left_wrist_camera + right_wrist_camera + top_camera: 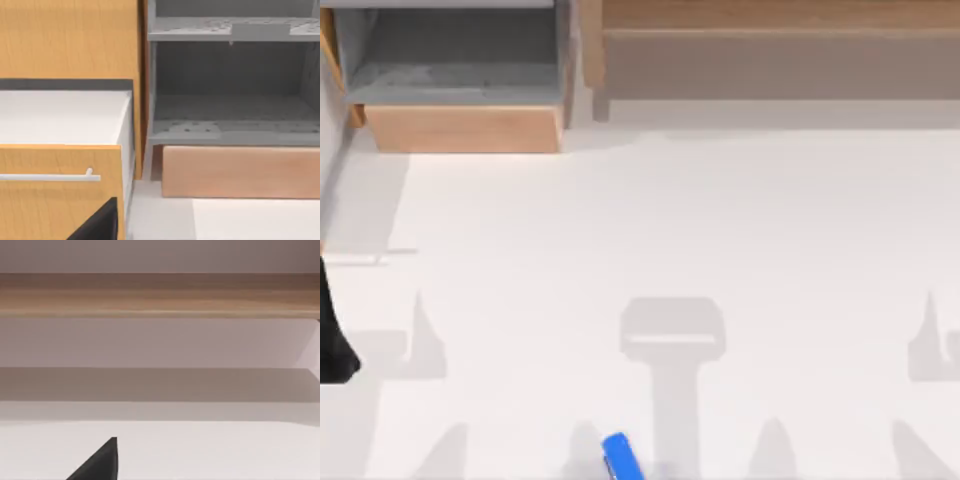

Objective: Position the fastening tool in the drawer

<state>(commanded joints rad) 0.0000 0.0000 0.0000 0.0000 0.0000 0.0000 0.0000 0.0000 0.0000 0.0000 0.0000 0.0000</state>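
Top view: fastening tool (620,457) lay on the white table (670,230) at the near edge, slightly left of centre, partly cut off by the frame. Its long axis ran near-to-far with a slight tilt, rounded end pointing up-table. Grey open-shelved unit stood at the far left corner, light wood base board facing the table; long brown shelf unit (770,50) ran along the far side to its right. A dark part of the left arm (335,340) showed at the left edge, well apart from the tool. The tool looked roughly midway between sides, maybe marginally nearer left.

Left wrist view: open drawer with wood front (240,172) and white interior at the left, separate grey shelf unit to its right, unobstructed; a dark fingertip (100,225) showed, spread cannot be told.

Right wrist view: shelf unit (160,295) ahead across bare table; one dark fingertip (100,462), spread cannot be told.
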